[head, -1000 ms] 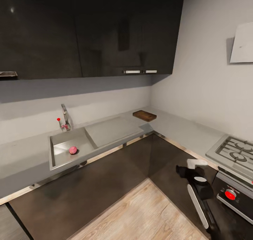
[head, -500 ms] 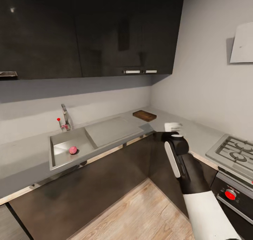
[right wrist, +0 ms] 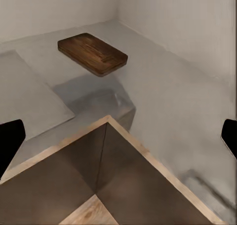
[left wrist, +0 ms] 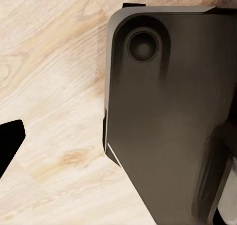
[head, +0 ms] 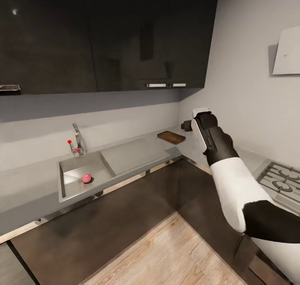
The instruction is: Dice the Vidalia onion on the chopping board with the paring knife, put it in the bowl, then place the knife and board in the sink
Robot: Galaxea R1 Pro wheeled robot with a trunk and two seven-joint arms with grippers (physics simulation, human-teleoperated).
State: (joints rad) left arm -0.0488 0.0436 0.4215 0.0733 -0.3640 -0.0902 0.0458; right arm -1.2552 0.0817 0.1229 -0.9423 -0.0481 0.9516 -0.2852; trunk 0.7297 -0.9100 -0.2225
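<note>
One right pincer (head: 196, 117), raised over the counter (head: 137, 151) corner, fingers spread wide, empty. Left pincer's spread cannot be told. Chopping board (head: 171, 137) beyond, in the corner. Onion (head: 86, 178) in the sink (head: 68, 166).

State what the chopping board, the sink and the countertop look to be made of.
Chopping board: dark brown wood, going by its streaky grain; matte finish. Sink: probably brushed steel, being pale grey with a soft sheen and sharp folded edges. Countertop: smooth grey slab with faint reflections, perhaps stone or laminate; the look leaves that open.
</note>
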